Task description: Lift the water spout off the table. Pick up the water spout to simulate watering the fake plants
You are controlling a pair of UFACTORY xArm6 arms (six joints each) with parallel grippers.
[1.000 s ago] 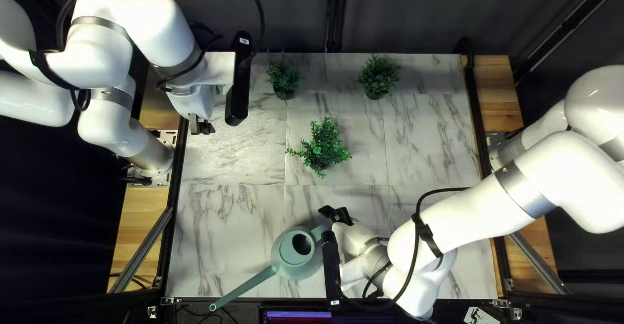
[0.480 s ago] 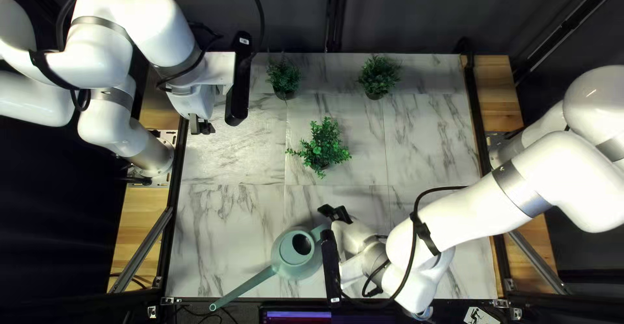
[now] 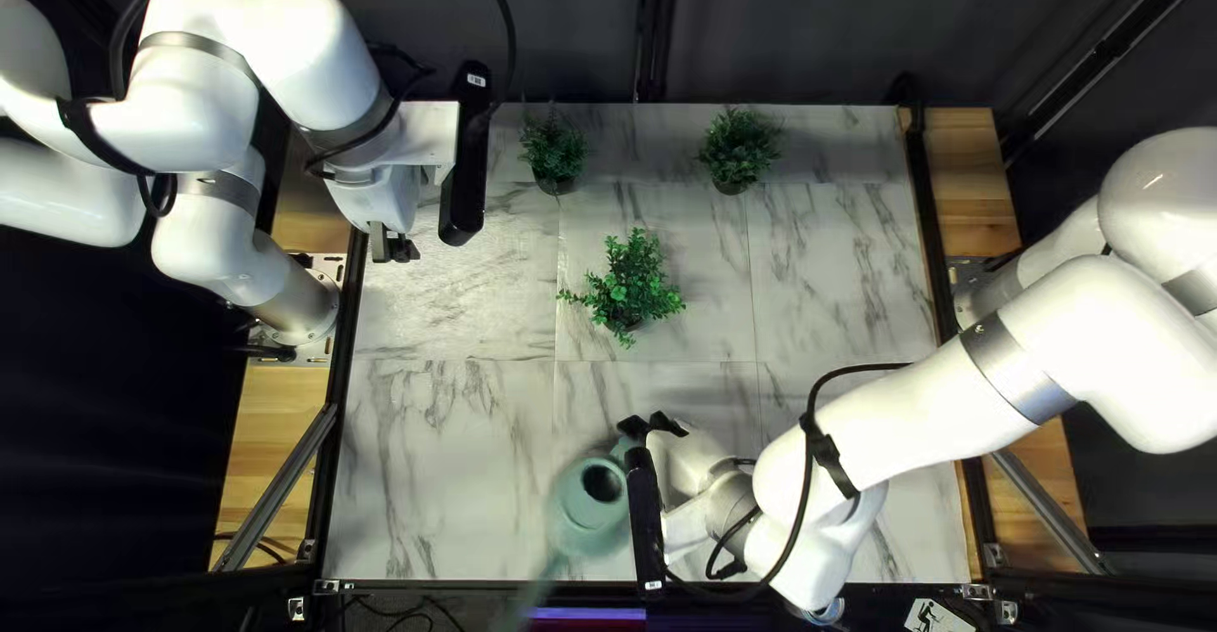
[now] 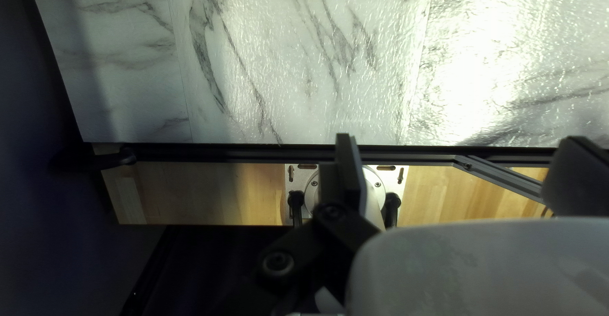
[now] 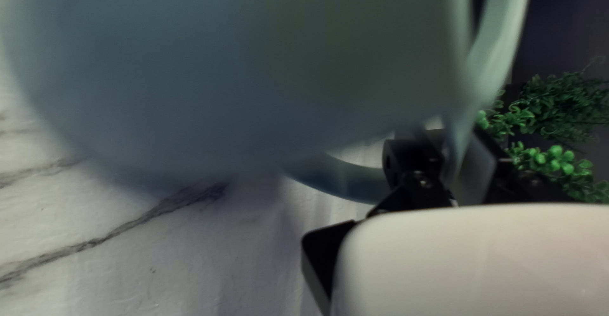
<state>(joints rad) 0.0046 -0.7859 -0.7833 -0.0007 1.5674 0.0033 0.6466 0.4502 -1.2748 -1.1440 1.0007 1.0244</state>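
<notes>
My right gripper point(image 3: 649, 429) is at the table's near side, shut on the handle of the pale green watering can point(image 3: 591, 505), whose long spout is blurred and points past the near edge. In the right wrist view the handle passes between the fingers of my right gripper point(image 5: 455, 165), and the can's body point(image 5: 235, 69) looms large and blurred above the marble surface. Whether its base touches the table I cannot tell. Away at the table's left side, my left gripper point(image 3: 393, 249) hangs with nothing held; its own view shows the left gripper point(image 4: 460, 171) open.
A bushy green plant point(image 3: 630, 283) stands mid-table. Two potted plants, one at the far left point(image 3: 553, 150) and one farther right point(image 3: 739, 150), stand near the far edge. A dark rail point(image 4: 254, 153) borders the marble table point(image 4: 285, 69) below my left gripper.
My right gripper has closed on the handle. The can has shifted toward the right, and its spout has swung toward the near edge. Neither arm has otherwise moved noticeably.
</notes>
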